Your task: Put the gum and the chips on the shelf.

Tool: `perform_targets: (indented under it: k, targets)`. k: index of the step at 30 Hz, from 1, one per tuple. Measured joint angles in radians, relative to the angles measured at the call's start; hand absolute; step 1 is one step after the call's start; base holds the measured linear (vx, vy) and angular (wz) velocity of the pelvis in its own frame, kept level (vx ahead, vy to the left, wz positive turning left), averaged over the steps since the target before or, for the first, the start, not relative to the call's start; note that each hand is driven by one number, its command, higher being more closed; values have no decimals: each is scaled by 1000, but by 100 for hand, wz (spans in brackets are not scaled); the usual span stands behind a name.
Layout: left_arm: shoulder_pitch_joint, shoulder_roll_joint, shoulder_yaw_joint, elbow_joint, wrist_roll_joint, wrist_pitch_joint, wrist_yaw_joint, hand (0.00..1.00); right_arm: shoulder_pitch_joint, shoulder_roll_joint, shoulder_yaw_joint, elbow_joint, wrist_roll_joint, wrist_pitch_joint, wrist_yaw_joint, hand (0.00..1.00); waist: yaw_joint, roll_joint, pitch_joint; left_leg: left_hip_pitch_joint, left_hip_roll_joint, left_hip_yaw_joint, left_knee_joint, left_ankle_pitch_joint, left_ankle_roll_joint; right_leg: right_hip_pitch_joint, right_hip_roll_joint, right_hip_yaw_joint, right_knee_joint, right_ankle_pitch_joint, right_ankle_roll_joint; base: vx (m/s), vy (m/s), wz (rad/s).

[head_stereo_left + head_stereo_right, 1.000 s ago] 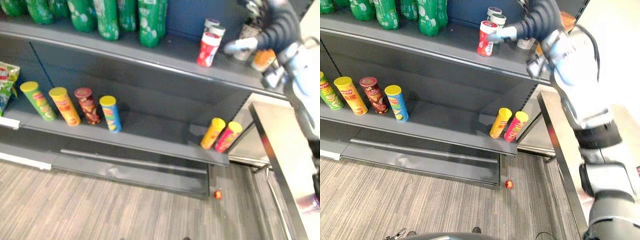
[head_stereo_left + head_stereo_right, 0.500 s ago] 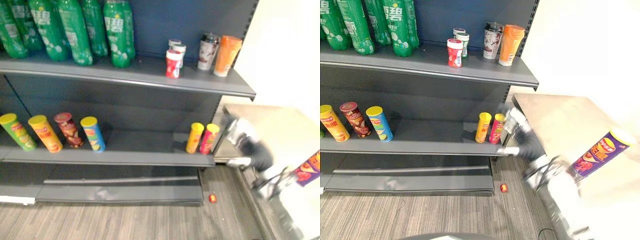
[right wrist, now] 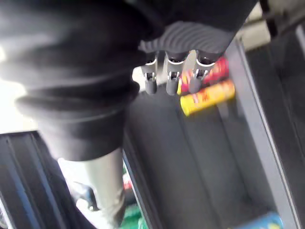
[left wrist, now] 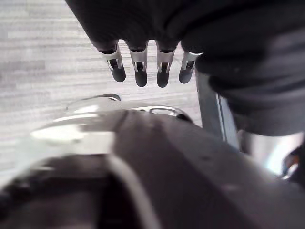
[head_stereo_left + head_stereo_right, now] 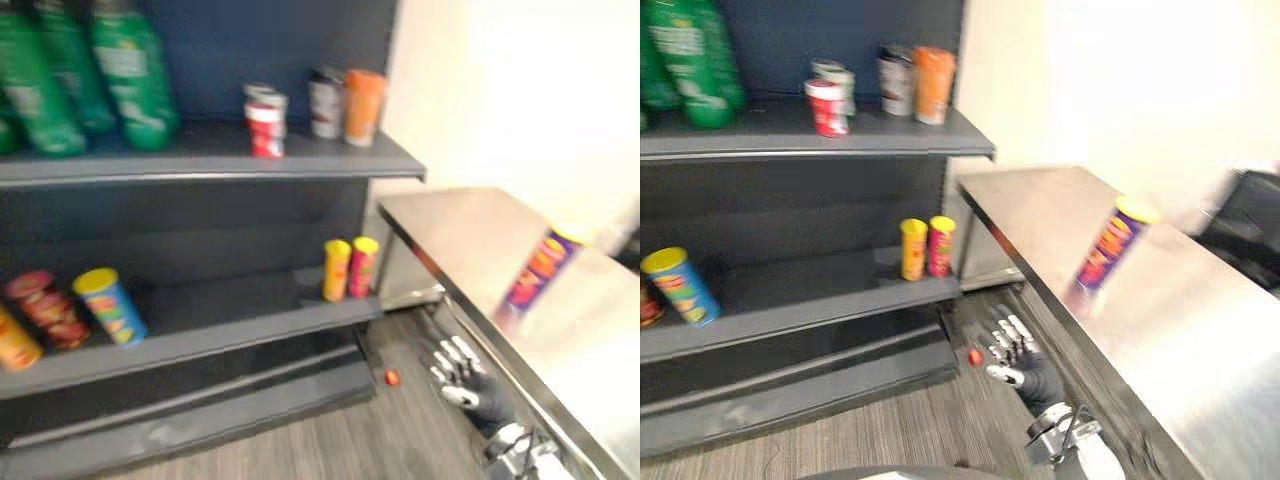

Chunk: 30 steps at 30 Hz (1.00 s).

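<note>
Right robot hand: low beside the surface's edge, fingers straight and spread, holding nothing.
Left robot hand: fingers straight, empty, above the floor.
Chips can: purple, upright on the steel surface, at 1 o'clock from the right robot hand, well apart.
Gum tub: red, on the upper shelf, at 11 o'clock.
Print: too blurred to read.

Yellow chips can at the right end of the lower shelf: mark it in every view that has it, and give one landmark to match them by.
Left eye view: yellow chips can, upright at the right end of the lower shelf, near the centre.
Right eye view: the can, same spot, left of centre.
Right wrist view: the can, just past the right hand.
Landmark: the red can close beside it.
</note>
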Motion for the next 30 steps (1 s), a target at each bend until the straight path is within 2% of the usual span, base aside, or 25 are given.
perform_targets:
  k: [1, 2, 3, 4, 5, 7, 8, 9, 10, 11, 12, 13, 15, 17, 19, 21, 22, 23, 24, 25, 26, 27, 28, 29, 30]
  targets:
    - [-3, 3, 6, 2, 14, 0, -2, 0, 1, 1, -9, -3, -1, -1, -2, 0, -3, 9, 7, 6, 5, 33, -12, 2, 21, 1, -7, -32, -12, -23, -11, -184, 94, -143]
    - [-9, 1, 24, 9, 35, 0, -2, 0, 2, 5, -10, -25, -2, -1, -4, 0, -4, 15, 13, 7, 25, 128, -23, 22, 39, -50, -35, -66, 58, -1, 37, -176, 44, -145]
    - [-24, 8, 38, 24, 53, 1, -2, 0, 2, 5, -15, -58, -1, -4, -4, 0, -5, 31, 20, 6, 35, 187, -33, 34, 44, -99, -61, -103, 217, -18, 38, -131, 31, -141]
    - [-29, 11, 39, 28, 60, 2, -1, 0, 0, 6, -18, -68, -1, -10, -3, 0, -3, 40, 25, 16, 37, 211, -44, 42, 43, -102, -80, -133, 293, -39, 39, -48, 31, -115]
    - [-27, 15, 37, 28, 67, 2, -1, 0, -6, 6, -19, -71, -1, -21, 1, 0, 0, 45, 26, 40, 32, 253, -65, 55, 41, -91, -120, -192, 388, -70, 36, 34, 27, -105]
    - [-15, 19, 14, 27, 71, 1, -1, 0, -41, 8, -11, -60, -4, -26, 3, 0, 37, 45, 23, 97, 20, 381, -77, 60, 38, -20, -226, -318, 505, -115, 25, 43, -46, -177]
    - [-14, 19, -9, 33, 72, 1, -4, 0, -71, 11, 1, -48, -23, -27, 1, 0, 49, 41, 19, 113, 13, 442, -58, 59, 31, 4, -249, -401, 470, -114, 63, 25, -195, -265]
    - [-18, 14, -13, 42, 72, 1, -6, 0, -132, 3, 24, -15, -38, -26, -3, 0, 59, 52, 11, 112, 26, 458, -52, 79, 23, -16, -202, -495, 391, -96, 88, 7, -236, -279]
    - [-24, 6, -13, 49, 72, 1, -9, 0, -155, 10, 26, -9, -37, -30, -10, 0, 73, 69, 10, 110, 38, 465, -64, 98, 13, -22, -163, -537, 314, -93, 97, -7, -292, -239]
    - [-29, 5, -14, 50, 72, 1, -10, 0, -163, 14, 26, -4, -36, -36, -16, 0, 73, 73, 12, 114, 40, 470, -68, 105, 9, -22, -141, -561, 267, -122, 105, 59, -267, -187]
    - [-56, -3, -25, 50, 71, 0, -11, 0, -165, 16, 15, 18, -35, -41, -25, 0, 51, 91, 17, 126, 51, 485, -90, 126, 2, -21, -120, -611, 242, -125, 116, 119, -280, -128]
    - [-87, -2, -42, 50, 70, -2, -11, 0, -138, 22, 5, 26, -35, -40, -36, 0, 31, 91, 19, 144, 53, 483, -120, 157, 6, -20, -103, -618, 241, -113, 111, 126, -202, -93]
    - [-121, -11, -66, 35, 70, -18, -11, 0, -83, 41, -16, 26, -35, -40, -37, 0, 12, 86, 17, 177, 58, 480, -149, 194, 22, -10, -81, -606, 246, -118, 99, 79, -165, -41]
    - [-161, -23, -101, 14, 73, -28, -12, 0, -37, 56, -38, 21, -35, -42, -37, 0, -16, 74, 16, 170, 59, 444, -150, 234, 22, -9, -78, -603, 244, -126, 101, 29, -144, -8]
    - [-184, -39, -130, -17, 73, -29, -11, 0, 1, 78, -56, 1, -35, -42, -36, 0, -35, 74, 17, 152, 74, 401, -117, 242, 25, -6, -77, -610, 245, -141, 109, -14, -110, 10]
    - [-179, -45, -172, -37, 71, -35, -6, 0, 25, 94, -57, 0, -35, -42, -38, 0, -39, 72, 21, 132, 126, 372, 5, 246, 30, 24, -62, -606, 239, -158, 107, -2, -123, -4]
    - [-173, -46, -173, -38, 70, -36, -6, 0, 22, 92, -58, -1, -35, -42, -39, 0, -34, 70, 21, 122, 143, 356, 50, 251, 37, 33, -52, -599, 231, -161, 109, 22, -147, -33]
    - [-159, -48, -170, -38, 65, -36, -1, 0, 17, 87, -58, -7, -35, -44, -42, 0, -22, 68, 24, 87, 182, 289, 158, 273, 70, 53, -27, -578, 205, -163, 107, 48, -165, -59]
    - [-144, -54, -145, -50, 43, -37, 3, 0, 4, 82, -54, -18, -33, -54, -46, 0, 2, 49, 35, 33, 199, 167, 284, 301, 119, 74, -1, -535, 174, -163, 104, 55, -182, -77]
    - [-141, -58, -121, -60, 18, -41, 10, 0, -6, 73, -43, -24, -28, -59, -48, 0, 22, 41, 45, -1, 190, 94, 355, 281, 116, 74, 10, -503, 165, -167, 97, 56, -114, -118]
    - [-137, -64, -88, -90, -19, -47, 27, 0, -47, 39, -16, -26, -18, -68, -51, 0, 55, 45, 59, -62, 130, -37, 467, 181, 96, 72, 22, -432, 152, -163, 81, 45, -8, -150]
    - [-130, -73, -45, -109, -42, -50, 38, 0, -89, 0, 19, -25, -16, -69, -51, 0, 84, 41, 67, -107, 59, -123, 499, 94, 93, 73, 35, -362, 133, -156, 72, 53, 19, -158]
    - [-121, -75, -26, -121, -56, -50, 44, 0, -102, -13, 39, -25, -16, -68, -50, 0, 101, 40, 68, -119, 41, -125, 488, 62, 88, 78, 39, -337, 118, -148, 71, 94, 41, -152]
    - [-94, -72, 3, -139, -76, -53, 59, 0, -126, -24, 67, -24, -16, -67, -46, 0, 118, 38, 72, -135, 45, -82, 430, 19, 84, 98, 52, -307, 87, -123, 69, 135, 58, -116]
    - [-65, -73, 23, -143, -99, -53, 69, 0, -136, -31, 80, -20, -12, -67, -44, 0, 118, 39, 75, -149, 50, -61, 330, 4, 82, 121, 60, -290, 63, -108, 71, 156, 73, -89]
